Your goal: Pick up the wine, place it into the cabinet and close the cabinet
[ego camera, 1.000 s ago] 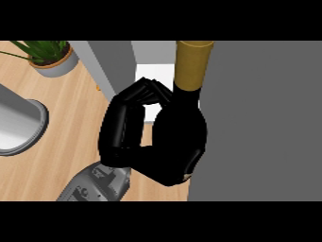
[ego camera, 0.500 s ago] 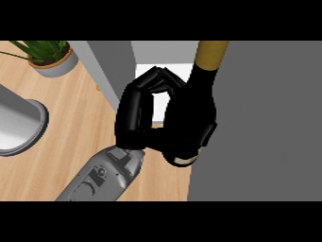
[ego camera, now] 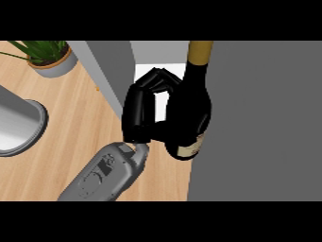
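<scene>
On the counter (ego camera: 72,111), a grey cylinder (ego camera: 10,118) stands well to the left of the left hand (ego camera: 137,118). That hand is curled round the wine (ego camera: 195,104), with the cabinet (ego camera: 268,118) just to its right. Placing is underway, I judge. Next: ease the bottle inside, then release.

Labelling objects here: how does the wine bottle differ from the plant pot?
The bottle is black with a gold top; the pot is pale grey. The bottle is tall and slim, the pot squat and holding green leaves. The hand curls round the bottle beside the cabinet; the pot stands untouched on the counter at the upper left. Both look roughly upright.
</scene>
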